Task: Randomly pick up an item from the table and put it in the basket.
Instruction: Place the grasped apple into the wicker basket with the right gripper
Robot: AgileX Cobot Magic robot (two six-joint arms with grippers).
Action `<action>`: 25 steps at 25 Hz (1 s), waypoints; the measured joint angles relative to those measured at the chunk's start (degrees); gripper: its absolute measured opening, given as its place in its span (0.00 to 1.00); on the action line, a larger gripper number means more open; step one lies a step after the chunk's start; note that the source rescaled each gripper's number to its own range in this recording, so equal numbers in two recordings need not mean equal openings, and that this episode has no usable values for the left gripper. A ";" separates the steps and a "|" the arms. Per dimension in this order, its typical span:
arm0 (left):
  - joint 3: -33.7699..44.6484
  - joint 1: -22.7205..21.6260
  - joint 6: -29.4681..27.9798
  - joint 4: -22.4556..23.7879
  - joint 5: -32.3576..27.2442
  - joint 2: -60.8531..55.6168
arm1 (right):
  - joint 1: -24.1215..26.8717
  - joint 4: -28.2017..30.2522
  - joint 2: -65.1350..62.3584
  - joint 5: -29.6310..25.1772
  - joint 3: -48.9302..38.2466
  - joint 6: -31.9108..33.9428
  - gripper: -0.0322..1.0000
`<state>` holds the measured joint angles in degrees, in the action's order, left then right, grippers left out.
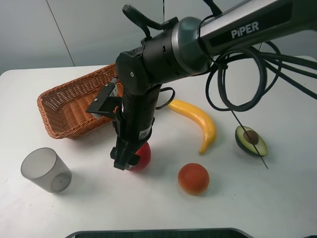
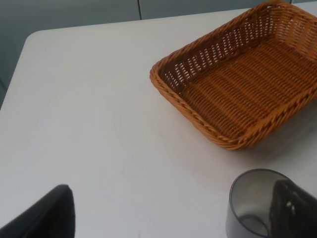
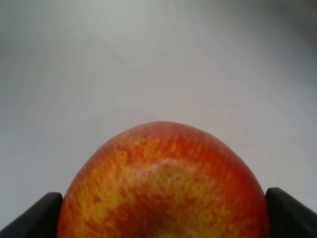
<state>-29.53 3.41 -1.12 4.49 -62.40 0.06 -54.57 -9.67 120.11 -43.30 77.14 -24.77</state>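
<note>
The red apple (image 1: 142,154) with a yellowish patch sits on the white table (image 1: 277,193), in front of the wicker basket (image 1: 69,106). My right gripper (image 1: 130,161) reaches across from the right and comes down over the apple. In the right wrist view the apple (image 3: 163,183) fills the space between the two fingers (image 3: 37,215), which touch its sides. My left gripper (image 2: 168,218) is open and empty, held above the table near the basket (image 2: 237,84).
A grey translucent cup (image 1: 45,170) stands at the front left, also in the left wrist view (image 2: 252,208). An orange-red round fruit (image 1: 193,178), a yellow banana (image 1: 198,121) and an avocado half (image 1: 251,140) lie to the right of the apple.
</note>
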 joint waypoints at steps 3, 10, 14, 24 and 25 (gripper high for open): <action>0.00 0.00 0.00 0.00 0.00 0.00 | 0.00 0.00 0.00 0.00 0.00 0.00 0.07; 0.00 0.00 0.00 0.00 0.00 0.00 | 0.00 0.00 -1.12 -0.64 0.00 0.11 0.07; 0.00 0.00 0.00 0.00 0.00 0.00 | 0.00 0.00 -5.24 -2.41 0.00 0.09 0.07; 0.00 0.00 0.00 0.00 0.00 0.00 | 1.11 0.22 -9.19 -6.12 9.64 5.28 0.07; 0.00 0.00 0.00 0.00 0.00 0.00 | 1.62 0.22 -9.19 -5.63 10.85 5.51 0.07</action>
<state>-29.53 3.41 -1.12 4.49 -62.40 0.06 -52.96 -9.45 110.92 -48.92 87.99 -19.26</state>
